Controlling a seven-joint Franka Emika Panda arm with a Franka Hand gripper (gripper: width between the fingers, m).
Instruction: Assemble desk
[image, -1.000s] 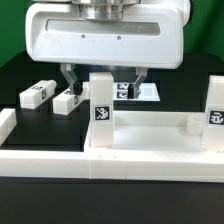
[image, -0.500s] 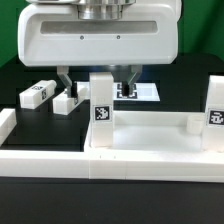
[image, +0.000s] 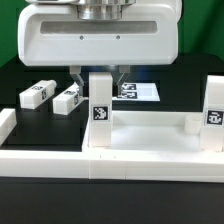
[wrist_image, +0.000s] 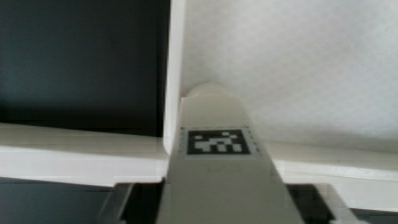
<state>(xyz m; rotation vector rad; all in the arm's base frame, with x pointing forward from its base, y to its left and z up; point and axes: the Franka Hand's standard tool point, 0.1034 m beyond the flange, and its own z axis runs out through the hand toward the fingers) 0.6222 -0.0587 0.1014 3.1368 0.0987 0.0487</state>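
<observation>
The jaws hang over the desk's tabletop (image: 150, 160), one on each side of the upright leg (image: 100, 100) standing between them at the tray's corner. I'd guess they are there to grip and seat it. They look narrowed, but I cannot tell whether they press on it. On the bench (image: 40, 205), to the exterior view's left of the jaws, a loose leg (image: 35, 95) and a second loose leg (image: 67, 100) lie waiting.
</observation>
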